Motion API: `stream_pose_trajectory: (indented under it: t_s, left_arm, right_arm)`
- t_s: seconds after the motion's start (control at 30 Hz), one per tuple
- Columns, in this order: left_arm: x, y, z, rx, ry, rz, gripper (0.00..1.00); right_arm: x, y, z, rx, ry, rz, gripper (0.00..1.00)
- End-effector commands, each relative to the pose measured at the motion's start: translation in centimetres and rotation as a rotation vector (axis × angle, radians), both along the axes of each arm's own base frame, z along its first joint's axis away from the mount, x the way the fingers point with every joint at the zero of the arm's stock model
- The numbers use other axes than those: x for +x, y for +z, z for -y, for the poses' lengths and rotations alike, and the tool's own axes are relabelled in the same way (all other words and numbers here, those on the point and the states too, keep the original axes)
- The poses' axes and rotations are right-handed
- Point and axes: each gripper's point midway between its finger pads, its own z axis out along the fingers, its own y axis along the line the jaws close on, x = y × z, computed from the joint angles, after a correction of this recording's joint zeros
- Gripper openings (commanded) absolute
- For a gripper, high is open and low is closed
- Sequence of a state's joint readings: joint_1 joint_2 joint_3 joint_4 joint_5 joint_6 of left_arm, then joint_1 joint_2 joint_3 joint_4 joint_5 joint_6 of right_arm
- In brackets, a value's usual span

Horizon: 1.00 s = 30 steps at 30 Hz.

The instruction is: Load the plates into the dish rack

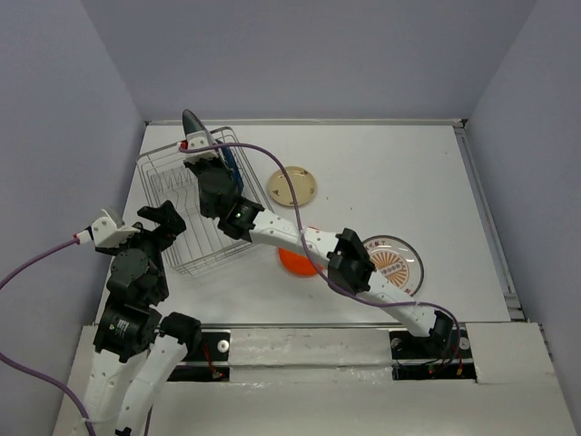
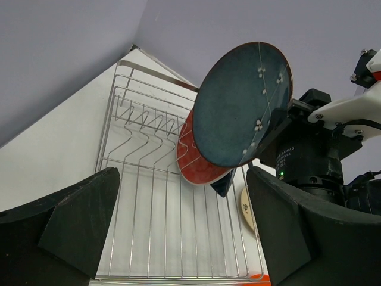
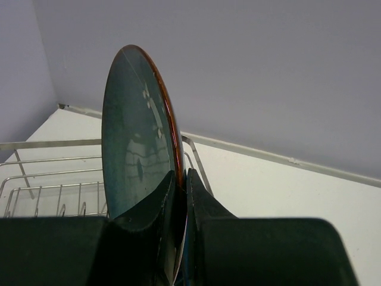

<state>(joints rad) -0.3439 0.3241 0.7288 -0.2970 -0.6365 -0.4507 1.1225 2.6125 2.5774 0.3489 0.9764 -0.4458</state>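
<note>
Teal plate held on edge over dish rack, R pincer clamped on its rim.
I see red plate racked just below it; L pincer wide, by rack's left side; cream plate, orange plate, emblem plate on table.

Reaching far forward-left with right gripper pinched narrow, keeping left gripper low near base, jaws spread wide.

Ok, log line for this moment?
right jaws shut on dark teal plate, upright above dish rack | left jaws open, empty, beside rack | red plate racked | cream plate, orange plate, emblem plate on table
</note>
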Motion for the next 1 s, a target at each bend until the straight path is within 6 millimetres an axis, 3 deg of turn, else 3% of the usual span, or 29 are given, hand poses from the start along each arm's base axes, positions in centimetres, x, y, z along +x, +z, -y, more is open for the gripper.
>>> stream_pose_trajectory:
  t_s: [0.0,0.5,0.97]
  left_arm:
    - [-0.2,2.2,-0.2,-0.030,0.010,0.063,0.99]
    - [-0.3,2.1,-0.1,-0.031,0.008,0.063,0.99]
    - [0.1,1.8,-0.2,-0.026,0.010,0.052,0.99]
  right_arm:
    - [0.3,3.6,2.2,0.219,-0.078,0.073,0.07]
    - [0.5,-2.1,1.2,0.098,-0.112,0.048,0.07]
    - [-0.8,-4.7,-0.2,0.102,-0.088,0.032,0.08]
